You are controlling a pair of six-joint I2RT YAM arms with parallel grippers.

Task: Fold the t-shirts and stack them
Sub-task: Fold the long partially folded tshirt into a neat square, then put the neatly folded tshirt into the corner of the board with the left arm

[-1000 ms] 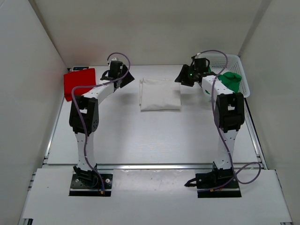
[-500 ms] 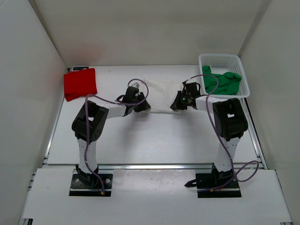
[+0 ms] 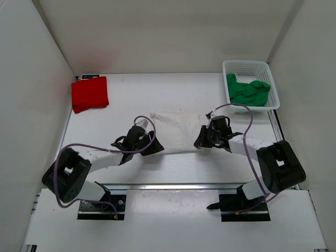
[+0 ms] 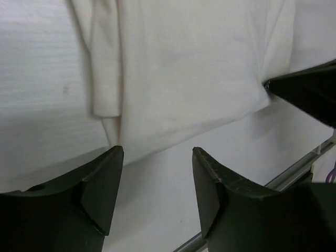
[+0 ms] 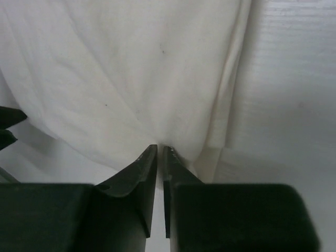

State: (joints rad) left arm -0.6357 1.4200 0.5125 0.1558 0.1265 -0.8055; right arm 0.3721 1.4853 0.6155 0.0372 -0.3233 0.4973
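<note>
Three t-shirts are shown together only in the top view. A bright red folded cloth t-shirt [image 3: 90,93] is laid at the back left of the white table [image 3: 178,168]. A green crumpled cloth t-shirt [image 3: 248,90] is held in a white plastic mesh basket [image 3: 245,67] at the back right. A white cloth t-shirt [image 3: 176,130] is spread, rumpled, at the middle, between the arms. The left gripper [image 3: 153,148] is placed at its near left corner, the right gripper [image 3: 201,140] at its near right corner; jaw states cannot be read from above.

Left wrist view: the left gripper [image 4: 157,157] is seen with jaws well apart and nothing clamped. The hem of the white cloth t-shirt [image 4: 189,63] is just beyond the fingertips, with bare table in the gap. A dark finger of the other arm is caught at the right edge.

Right wrist view: the right gripper [image 5: 159,148] is nearly closed, with only a thin slit left. The near edge of the white cloth t-shirt [image 5: 115,68] is pinched at the tips, and creases are drawn toward them.
</note>
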